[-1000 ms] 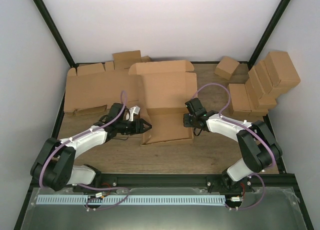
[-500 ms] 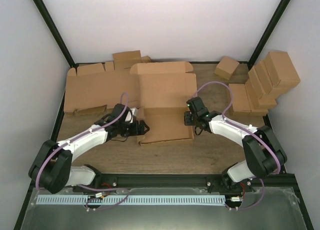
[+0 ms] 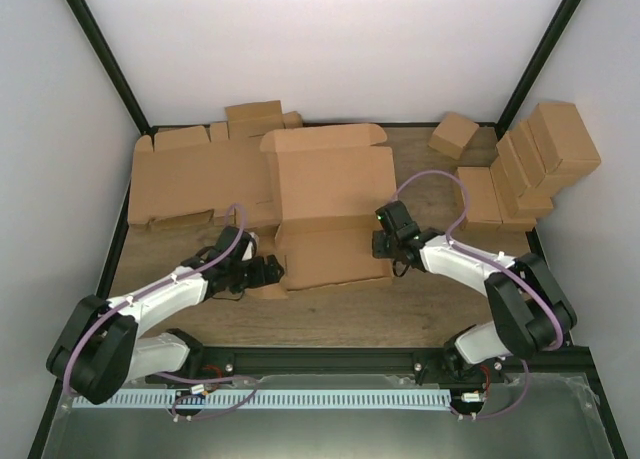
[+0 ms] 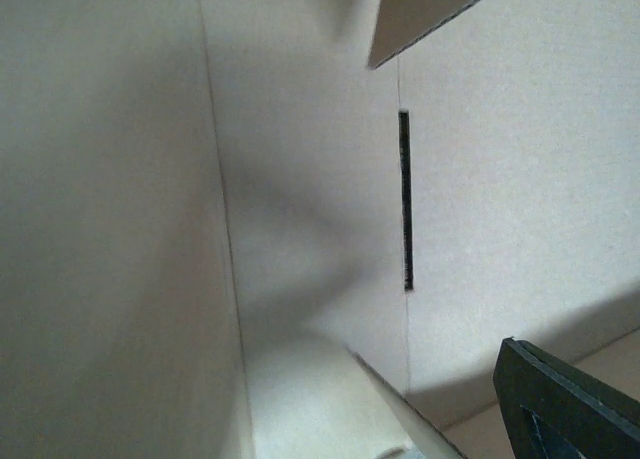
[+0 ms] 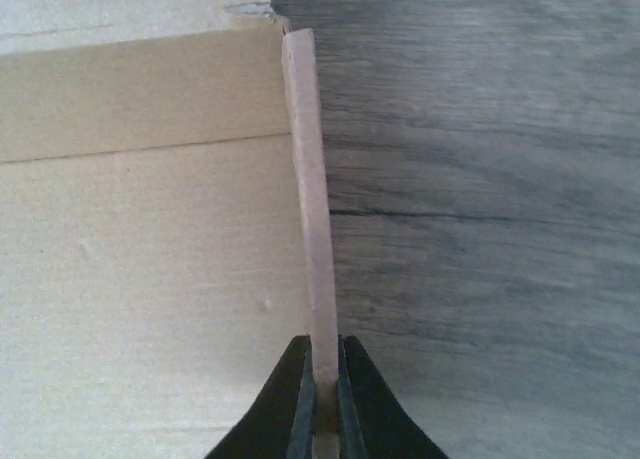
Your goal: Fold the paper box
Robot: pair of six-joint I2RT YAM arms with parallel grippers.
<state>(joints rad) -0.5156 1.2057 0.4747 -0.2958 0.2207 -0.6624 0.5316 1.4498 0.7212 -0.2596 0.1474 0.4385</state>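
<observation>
Here's the paper box (image 3: pixel 330 189), sitting mid-desk and opened out mostly flat. Its big lid panel stretches toward the back wall, and the shallow base panel lies nearest the arms.

The right gripper (image 3: pixel 386 245) is at the box's right edge, and its wrist view makes it plain. The jaws are pinched tight on the side flap (image 5: pixel 305 179), which stands up on edge as a thin strip. There's box panel on one side of the strip and bare wooden desk (image 5: pixel 480 179) on the other.

Over at the box's left near corner, the left gripper (image 3: pixel 268 272) is down low against the cardboard. Its jaws stand apart and clamp nothing. Only one dark finger (image 4: pixel 565 409) shows in its own camera, pushed out to the corner of the view. That camera is jammed right up to the box, so pale cardboard walls fill it. A fold line runs down one side, a narrow slot (image 4: pixel 404 199) is cut in the panel ahead, and a flap corner pokes in from the top.

Left of the box and right against it, a pile of flat blanks (image 3: pixel 190 179) lies spread out. Well off to the box's right, a cluster of made-up small boxes (image 3: pixel 530 164) leans by the wall. One loner (image 3: pixel 453 134) sits between them and the box's far corner.
</observation>
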